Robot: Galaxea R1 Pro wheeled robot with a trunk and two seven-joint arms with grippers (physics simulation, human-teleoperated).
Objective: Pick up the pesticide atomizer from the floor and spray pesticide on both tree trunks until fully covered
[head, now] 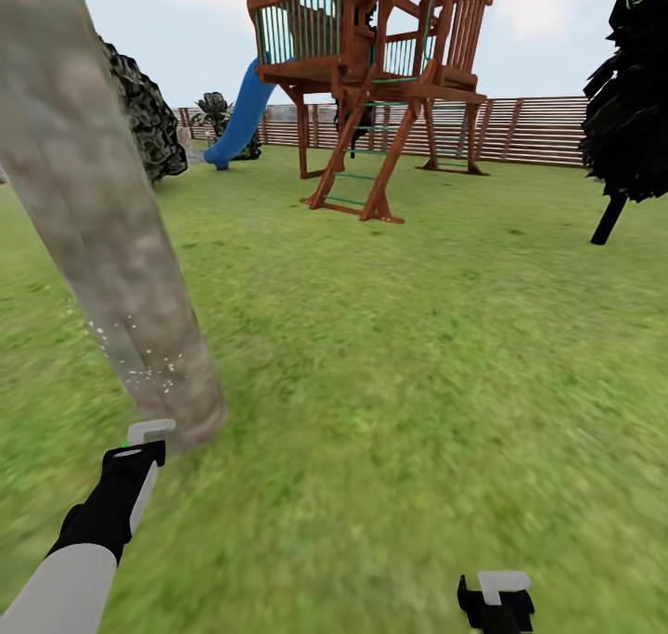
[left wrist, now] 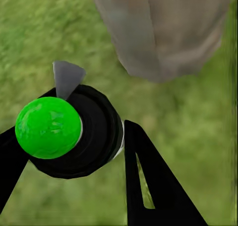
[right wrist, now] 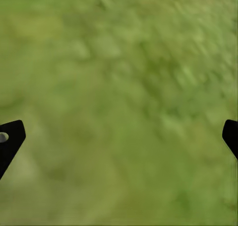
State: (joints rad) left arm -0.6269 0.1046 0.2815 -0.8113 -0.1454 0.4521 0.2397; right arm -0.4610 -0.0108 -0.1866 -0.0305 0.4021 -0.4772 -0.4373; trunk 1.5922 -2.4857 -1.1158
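We see the left arm [head: 65, 578] reaching forward and low from the head view's lower left corner, its white forearm ending in a black wrist aimed at the foot of the tree trunk [head: 102, 216]. The left gripper [left wrist: 74, 146] is clamped around the spray bottle [left wrist: 74, 131]: in the left wrist view the two black fingers [left wrist: 148, 181] sit on either side of its round black body, which carries a bright green cap [left wrist: 48, 127] and a grey nozzle [left wrist: 66, 78] pointing toward the trunk [left wrist: 163, 27]. The bottle is just short of the trunk, not touching it.

A scatter of tiny white specks, the spray [head: 139, 360], lies on the lower part of the trunk and in the air just beside it, above the grass [head: 417, 383].

The right gripper [head: 496, 601] sits low near the bottom edge of the head view, pointing down at the lawn. In the right wrist view its fingertips [right wrist: 11, 136] stand far apart at the opposite edges with nothing between them but grass [right wrist: 119, 107].

Farther off stand a wooden play tower [head: 371, 68] with a blue slide [head: 239, 119], a slatted fence [head: 529, 128] and a dark tree [head: 635, 96].

We can read no label or writing on anything.
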